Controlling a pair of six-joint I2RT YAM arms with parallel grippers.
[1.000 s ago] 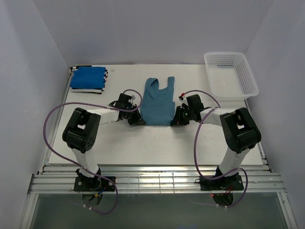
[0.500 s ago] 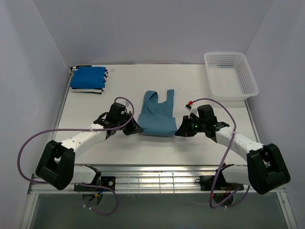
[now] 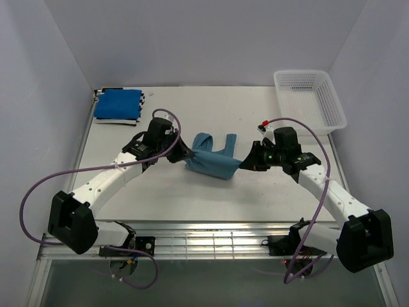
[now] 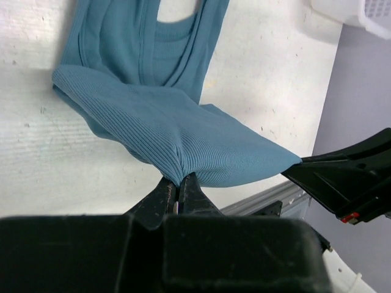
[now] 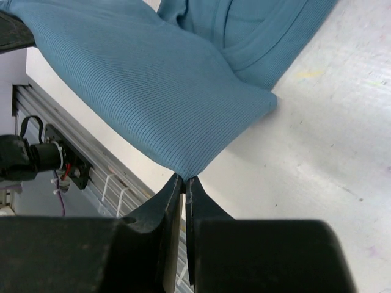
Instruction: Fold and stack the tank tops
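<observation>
The teal-blue tank top [image 3: 211, 157] hangs over the middle of the table, its hem lifted and its straps trailing on the surface toward the back. My left gripper [image 3: 186, 155] is shut on the hem's left corner [image 4: 177, 177]. My right gripper [image 3: 241, 164] is shut on the hem's right corner [image 5: 183, 172]. The ribbed cloth [image 5: 153, 91] stretches taut between the two grippers. At the back left corner lies the folded royal blue tank top [image 3: 118, 102] on top of the folded striped tank top [image 3: 141, 110].
A white mesh basket [image 3: 309, 100] stands at the back right of the table [image 3: 192, 198]. A metal rail [image 3: 204, 240] runs along the near edge. Purple cables loop beside both arms.
Both grippers have lifted the teal top's hem off the table. Both arms have risen.
</observation>
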